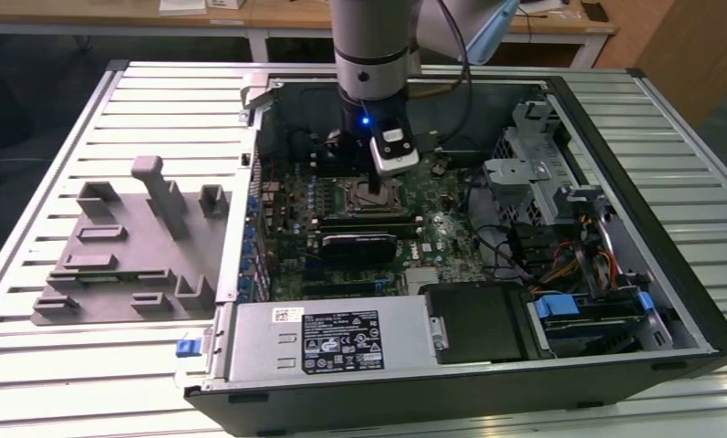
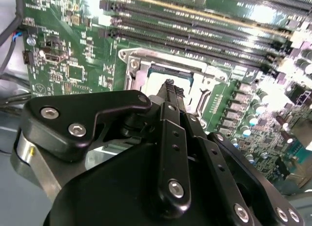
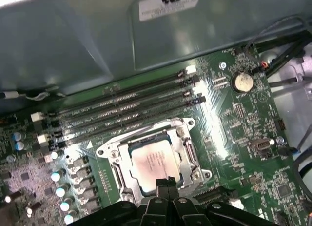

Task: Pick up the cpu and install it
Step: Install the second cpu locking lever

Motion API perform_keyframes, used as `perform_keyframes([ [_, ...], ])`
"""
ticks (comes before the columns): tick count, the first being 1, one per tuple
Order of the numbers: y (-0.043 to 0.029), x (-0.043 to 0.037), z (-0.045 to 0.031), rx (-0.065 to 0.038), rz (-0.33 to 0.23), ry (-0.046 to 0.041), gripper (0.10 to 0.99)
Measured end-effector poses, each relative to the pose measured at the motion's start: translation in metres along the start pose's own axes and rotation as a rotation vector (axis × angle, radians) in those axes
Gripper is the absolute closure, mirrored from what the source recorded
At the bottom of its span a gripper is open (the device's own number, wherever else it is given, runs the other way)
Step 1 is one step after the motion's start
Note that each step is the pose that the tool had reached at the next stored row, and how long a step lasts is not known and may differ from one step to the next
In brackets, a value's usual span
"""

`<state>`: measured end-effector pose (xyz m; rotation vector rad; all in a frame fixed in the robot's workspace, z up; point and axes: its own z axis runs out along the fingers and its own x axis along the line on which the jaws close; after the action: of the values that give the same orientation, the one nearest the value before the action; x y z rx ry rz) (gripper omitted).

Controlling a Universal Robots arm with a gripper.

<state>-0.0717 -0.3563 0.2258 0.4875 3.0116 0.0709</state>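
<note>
The cpu (image 3: pixel 152 162), a silver-grey square chip, lies flat in the metal-framed socket (image 3: pixel 108 150) on the green motherboard. My gripper (image 3: pixel 165 183) hangs just above the chip's near edge with its black fingertips pressed together and nothing between them. In the second wrist view the same fingertips (image 2: pixel 170 89) stand over the cpu (image 2: pixel 155 81) inside the socket frame. In the exterior view my gripper (image 1: pixel 377 185) reaches down into the open computer case over the socket (image 1: pixel 366 198); whether it touches the chip I cannot tell.
Memory slots (image 3: pixel 122 109) run beside the socket. A grey fixture with blocks (image 1: pixel 132 246) sits on the exterior view's left of the case. Inside the case are a power supply (image 1: pixel 327 338), a drive cage (image 1: pixel 545 173) and cable bundles (image 1: pixel 570 265).
</note>
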Motion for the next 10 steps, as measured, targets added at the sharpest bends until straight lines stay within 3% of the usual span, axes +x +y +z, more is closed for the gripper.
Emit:
perform_keyframes([
  [4,-0.0063,-0.0021,-0.0002,0.000,0.000,0.0000,0.980],
  [10,-0.0074,-0.0031,-0.0029,0.000,0.000,-0.0001,0.980],
])
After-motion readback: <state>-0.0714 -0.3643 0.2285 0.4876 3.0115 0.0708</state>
